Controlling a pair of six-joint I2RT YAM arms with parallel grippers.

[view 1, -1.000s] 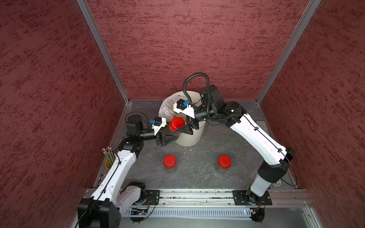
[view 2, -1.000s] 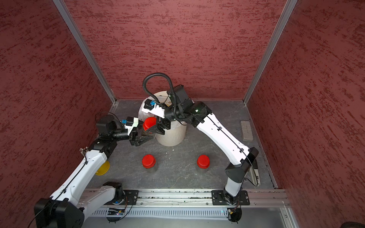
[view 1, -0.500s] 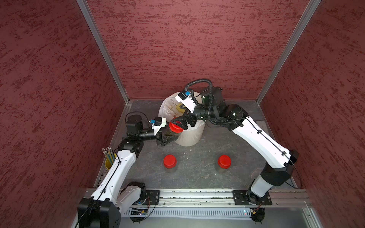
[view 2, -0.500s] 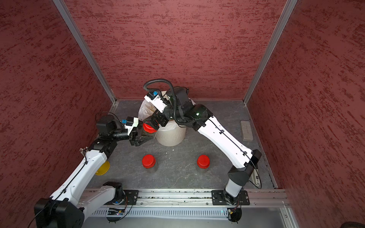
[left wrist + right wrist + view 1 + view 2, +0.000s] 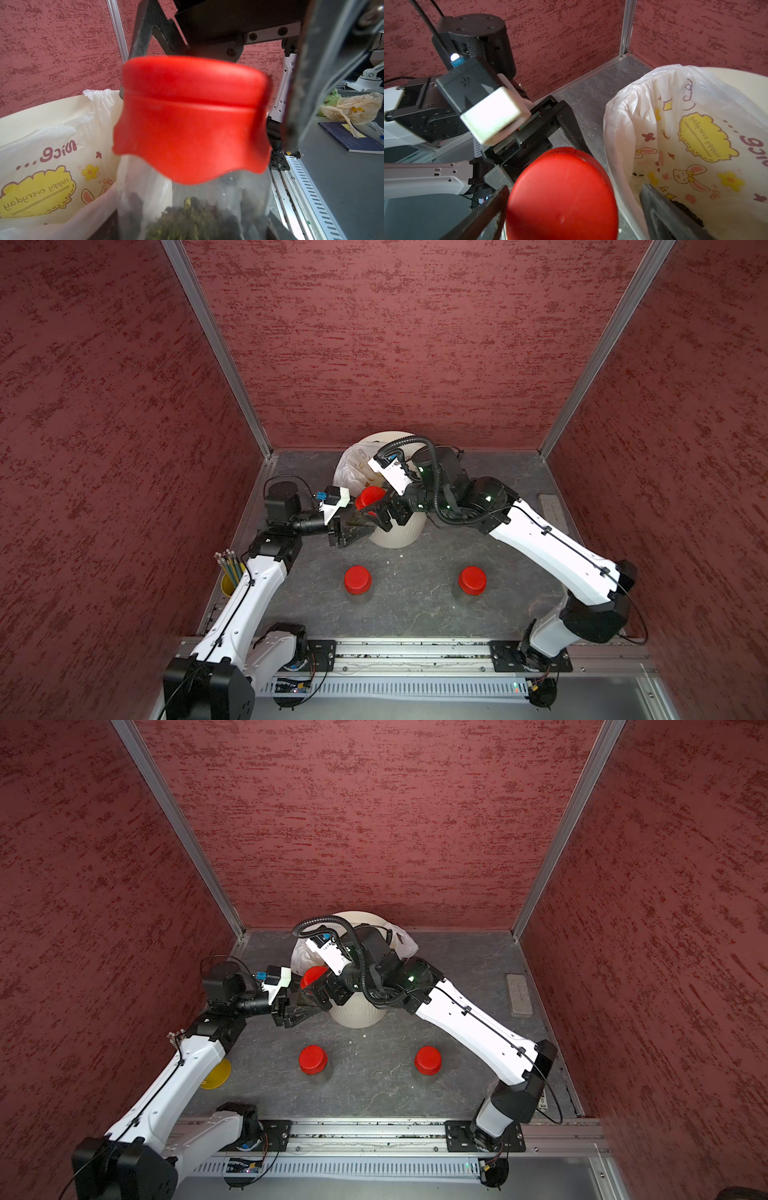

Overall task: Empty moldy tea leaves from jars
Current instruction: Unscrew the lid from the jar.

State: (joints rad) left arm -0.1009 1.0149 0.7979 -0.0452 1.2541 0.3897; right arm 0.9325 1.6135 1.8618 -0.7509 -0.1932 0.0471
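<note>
Holding the jar [image 5: 193, 209] by its clear body, your left tool [image 5: 360, 531] is clamped tight at the bin's [image 5: 395, 537] 9 o'clock side. Your right tool [image 5: 571, 216] is spread wide, a finger either side of the red lid [image 5: 370, 497], not yet pinching; the lid end faces it.

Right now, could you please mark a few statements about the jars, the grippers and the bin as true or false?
1. The left gripper holds a jar. True.
2. That jar's lid is off. False: the red lid is on.
3. The right gripper is shut on the lid. False: its jaws stand open either side of the lid.
4. The other jars stand capped on the table. True.
5. The bin is unlined. False: a printed bag lines it.
</note>
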